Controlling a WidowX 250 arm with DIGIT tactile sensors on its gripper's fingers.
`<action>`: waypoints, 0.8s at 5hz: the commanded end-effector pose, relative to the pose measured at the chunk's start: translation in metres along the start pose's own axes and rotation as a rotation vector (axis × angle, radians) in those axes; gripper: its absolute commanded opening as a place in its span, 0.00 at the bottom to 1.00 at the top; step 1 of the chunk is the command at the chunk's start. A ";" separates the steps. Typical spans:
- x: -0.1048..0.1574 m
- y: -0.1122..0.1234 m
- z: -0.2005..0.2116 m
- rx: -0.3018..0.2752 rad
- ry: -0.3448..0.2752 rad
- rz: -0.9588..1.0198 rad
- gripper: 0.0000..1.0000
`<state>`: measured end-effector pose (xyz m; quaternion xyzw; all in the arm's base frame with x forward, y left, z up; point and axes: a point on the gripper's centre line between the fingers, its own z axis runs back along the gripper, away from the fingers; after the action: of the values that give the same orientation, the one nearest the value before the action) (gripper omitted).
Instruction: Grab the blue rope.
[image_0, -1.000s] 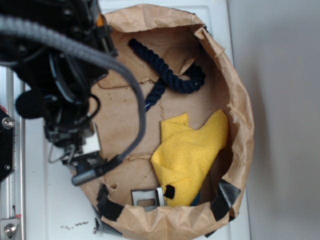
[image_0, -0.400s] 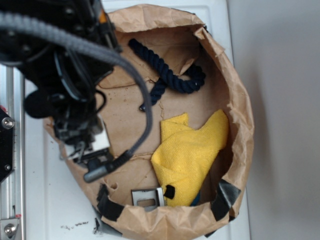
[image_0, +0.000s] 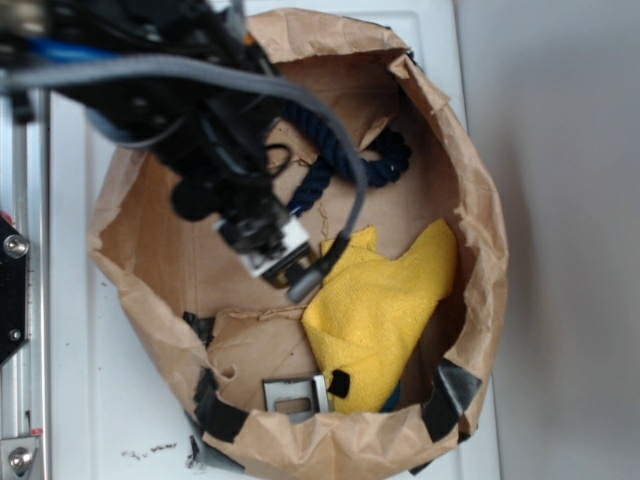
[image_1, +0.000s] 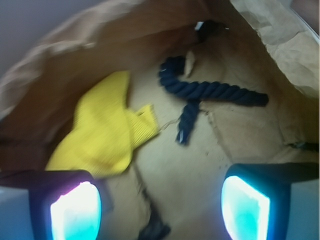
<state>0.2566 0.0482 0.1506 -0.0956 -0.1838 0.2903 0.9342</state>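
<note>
Left to right on my wrist view: crumpled yellow cloth (image_1: 102, 135), then the thick navy twisted rope (image_1: 210, 92), lying on the brown paper bag's floor (image_1: 200, 165). My gripper (image_1: 160, 202) hangs released, well short. I'd advance, centre over the straight stretch, and avoid snagging cloth.

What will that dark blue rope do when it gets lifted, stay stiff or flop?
The blue rope already lies in a curl, so it will probably droop from wherever it is pinched. Its thick twisted strands look grippy rather than slippery. The open fingers have not touched it yet.
</note>
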 end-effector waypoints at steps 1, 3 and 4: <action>0.030 0.004 -0.041 0.045 0.007 0.071 1.00; 0.032 0.003 -0.074 0.050 0.029 0.076 1.00; 0.023 0.002 -0.080 0.061 0.042 0.079 1.00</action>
<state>0.3028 0.0578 0.0727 -0.0779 -0.1331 0.3392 0.9280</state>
